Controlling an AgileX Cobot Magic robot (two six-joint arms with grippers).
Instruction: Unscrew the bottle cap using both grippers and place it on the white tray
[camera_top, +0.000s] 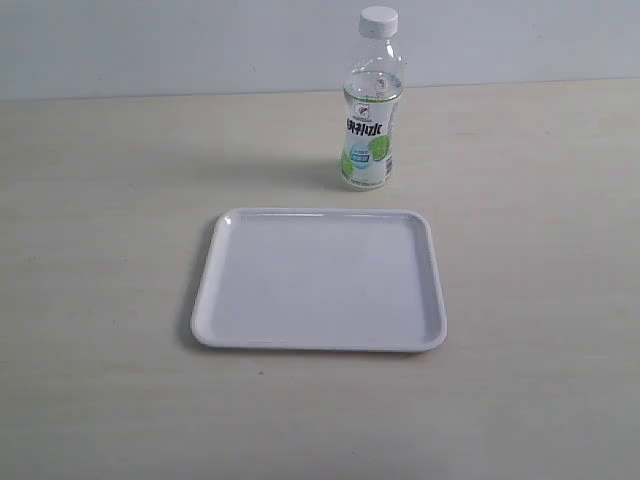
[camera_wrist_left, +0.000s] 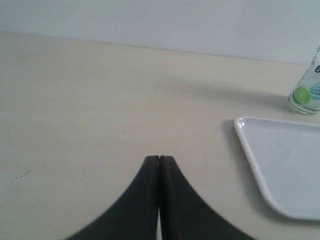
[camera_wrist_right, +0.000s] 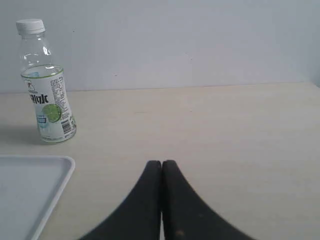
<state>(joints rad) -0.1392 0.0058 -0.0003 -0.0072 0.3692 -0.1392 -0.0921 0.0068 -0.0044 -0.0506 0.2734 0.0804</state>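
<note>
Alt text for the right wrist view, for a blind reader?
A small clear plastic bottle with a white-and-green lime label stands upright on the pale beige table, round white screw cap on. The right gripper's black fingers are shut, empty, apart from it. A corner of the flat white plastic tray shows nearby.

Exterior view: raised above my table (camera_top: 100, 400), looking down at a slant toward the back wall (camera_top: 150, 40); the white tray (camera_top: 320, 290) lies mid-frame, the bottle (camera_top: 370, 110) beyond it. Left wrist view: low and close over the table, facing the wall past my left hand (camera_wrist_left: 159, 160); it catches one tray corner and the bottle's base. Right wrist view: equally low, past my right hand (camera_wrist_right: 161, 162); it catches another tray corner and the whole bottle. All three share tray and bottle.
</note>
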